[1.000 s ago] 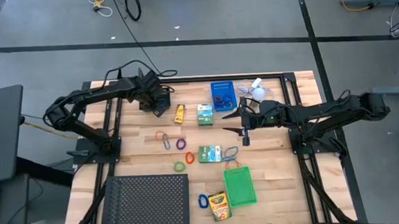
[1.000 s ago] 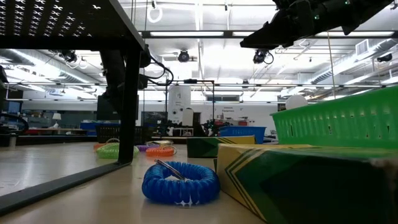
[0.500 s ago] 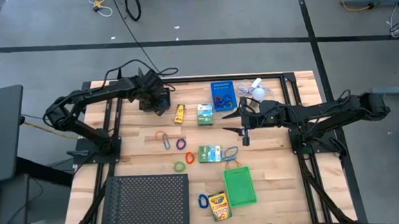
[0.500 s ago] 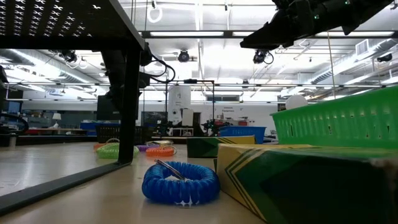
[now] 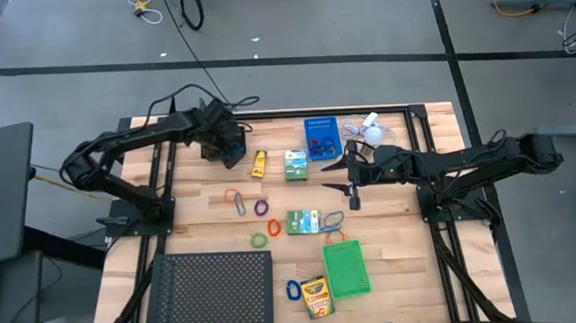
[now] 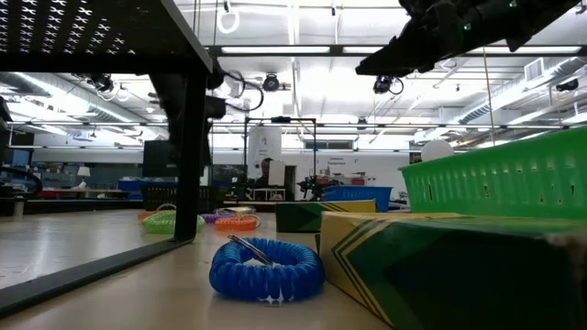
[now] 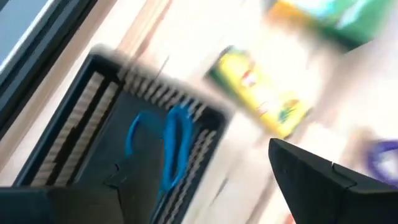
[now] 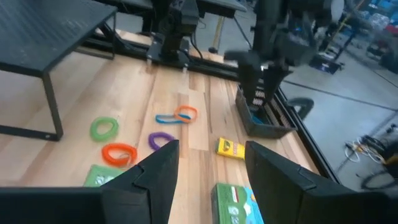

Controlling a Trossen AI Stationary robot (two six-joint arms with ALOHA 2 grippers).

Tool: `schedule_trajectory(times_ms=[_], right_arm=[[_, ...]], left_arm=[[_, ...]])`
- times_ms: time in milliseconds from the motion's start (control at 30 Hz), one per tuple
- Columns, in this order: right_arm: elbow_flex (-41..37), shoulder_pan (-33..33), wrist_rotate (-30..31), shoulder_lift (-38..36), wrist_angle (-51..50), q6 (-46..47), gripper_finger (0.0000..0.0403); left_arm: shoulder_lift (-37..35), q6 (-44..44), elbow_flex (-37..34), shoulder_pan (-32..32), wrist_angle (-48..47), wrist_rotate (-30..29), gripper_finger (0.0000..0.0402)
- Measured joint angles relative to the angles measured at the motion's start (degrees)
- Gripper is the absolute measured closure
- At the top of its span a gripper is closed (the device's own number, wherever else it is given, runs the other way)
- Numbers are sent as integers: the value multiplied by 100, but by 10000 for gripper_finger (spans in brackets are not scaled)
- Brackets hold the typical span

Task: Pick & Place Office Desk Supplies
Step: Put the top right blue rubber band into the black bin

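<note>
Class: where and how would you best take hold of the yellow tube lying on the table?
Probably across the middle of the yellow tube, coming from above. It lies flat with bare wood along both long sides, so jaws could straddle its narrow width.

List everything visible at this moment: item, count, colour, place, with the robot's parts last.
Black bin: one, far left of table, blue loop inside, under the left gripper.
Yellow tube: one, right of the black bin.
Green-white boxes: two, one far centre, one mid-table.
Blue bin: one, far centre-right.
White fan: one, right of the blue bin.
Loose loops: orange and blue, purple, orange, green, blue beside the crayon box.
Green bin: one, near centre-right.
Crayon box: one, yellow, near edge.
Black mesh tray: one, near left.
Left gripper: open, above the black bin.
Right gripper: open, raised over mid-table.
</note>
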Motion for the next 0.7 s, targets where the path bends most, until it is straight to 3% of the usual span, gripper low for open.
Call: schedule_trajectory(times_ms=[333,700], right_arm=[[0,0,29,7,-369,334,211],[648,4,-375,1193,-2334,994,211]], left_arm=[[-550,404,9,-375,1134,1797,108],[-591,419,-28,-1290,1660,1621,108]])
